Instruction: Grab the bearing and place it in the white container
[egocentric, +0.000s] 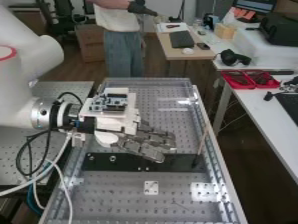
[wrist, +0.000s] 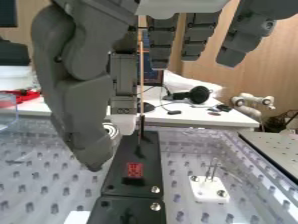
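Your hand (egocentric: 148, 145) hangs low above the perforated surface (egocentric: 110, 192), over the black plate (egocentric: 120, 162), and the placing has clearly to be reckoned as unfinished. It is mostly closed, but you can't tell from here whether it has hold of anything. What you can pick out, in the wrist view, is a pale ringed thing, most likely the bearing (wrist: 112, 130), partly hidden by the hand and lying right alongside it in your line of sight. It could be in its hold or simply sit behind it (the overlap won't let you settle which), so count the grab as possibly done, at best.

The delivery is what you surely have left. You see no bearing resting in any white container, and you can't say for certain which pale thing is meant to receive it; the white mount (wrist: 209, 189) beside the black plate looks like a flat fixture with upright pins, not a container. The thin stick (wrist: 141, 85) stands upright at the plate's far end. You'd want the hold confirmed first; after that the carry, the lowering and the release would remain.
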